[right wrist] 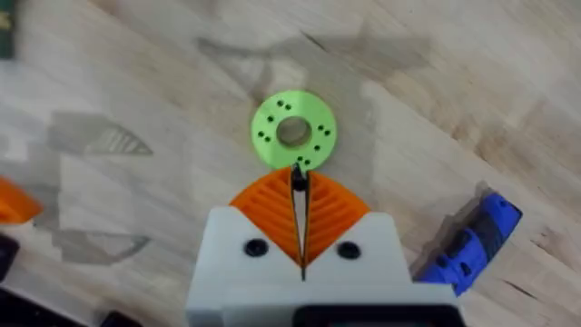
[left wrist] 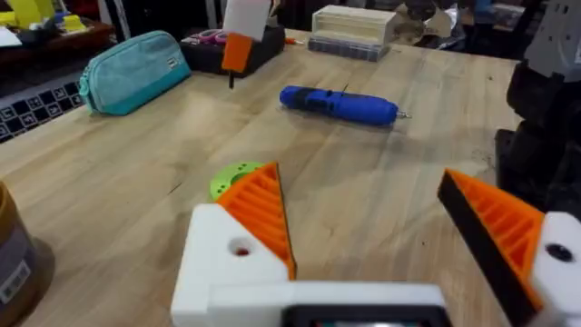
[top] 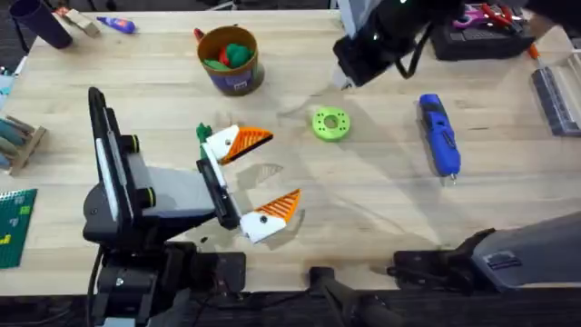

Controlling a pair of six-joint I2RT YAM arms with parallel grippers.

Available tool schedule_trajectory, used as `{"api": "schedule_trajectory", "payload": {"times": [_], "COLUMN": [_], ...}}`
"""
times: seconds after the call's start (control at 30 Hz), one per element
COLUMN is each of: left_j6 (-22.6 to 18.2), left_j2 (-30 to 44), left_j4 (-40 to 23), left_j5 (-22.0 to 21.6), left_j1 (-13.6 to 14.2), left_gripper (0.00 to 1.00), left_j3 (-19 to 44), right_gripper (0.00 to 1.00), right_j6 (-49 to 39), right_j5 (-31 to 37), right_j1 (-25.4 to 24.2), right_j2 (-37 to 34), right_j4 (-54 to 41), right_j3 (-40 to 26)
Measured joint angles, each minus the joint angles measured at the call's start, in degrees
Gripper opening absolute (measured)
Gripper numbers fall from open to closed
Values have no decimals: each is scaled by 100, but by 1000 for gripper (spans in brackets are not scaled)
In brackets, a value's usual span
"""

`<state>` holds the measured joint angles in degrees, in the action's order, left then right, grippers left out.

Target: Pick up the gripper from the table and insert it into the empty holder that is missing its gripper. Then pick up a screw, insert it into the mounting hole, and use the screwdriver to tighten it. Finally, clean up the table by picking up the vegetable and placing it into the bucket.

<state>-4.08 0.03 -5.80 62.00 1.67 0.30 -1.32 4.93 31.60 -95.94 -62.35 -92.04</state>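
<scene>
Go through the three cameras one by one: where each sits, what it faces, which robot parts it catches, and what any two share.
Overhead: above the arms' bases, facing down and forward at the table; shows both arms, the left gripper open.
Left wrist: low, looking across the table at the screwdriver; own fingers spread.
Right wrist: high, looking straight down at the green disc; own right gripper shut on a small dark part.
Shared: all three show the disc and screwdriver.

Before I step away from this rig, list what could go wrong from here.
1. The right gripper pinches a small dark piece, perhaps a screw, by its very tips above the green disc; it could slip out and fall.
2. The left gripper stands open near the disc, so the right arm may bump it when coming down.
</scene>
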Motion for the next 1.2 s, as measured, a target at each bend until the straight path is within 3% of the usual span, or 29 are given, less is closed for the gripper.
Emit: {"api": "schedule_trajectory", "payload": {"times": [0.2, 0.53, 0.8, 1.2], "left_j6": [0, 0, 0, 0], "left_j2": [0, 0, 0, 0], "left_j4": [0, 2, 0, 0], "left_j5": [0, 0, 2, 2], "left_j1": [0, 0, 0, 0], "left_gripper": [986, 986, 986, 986], "left_j3": [0, 0, 0, 0], "right_gripper": [5, 5, 5, 5], "right_j6": [-58, -175, -296, -594], "right_j5": [15, 20, 18, -24], "right_j1": [344, 1326, 1976, 2921], "right_j2": [-2, -43, -800, -1235], "right_j4": [-512, -893, -1589, -1654], "right_j3": [-708, -1827, -3049, -3253]}}
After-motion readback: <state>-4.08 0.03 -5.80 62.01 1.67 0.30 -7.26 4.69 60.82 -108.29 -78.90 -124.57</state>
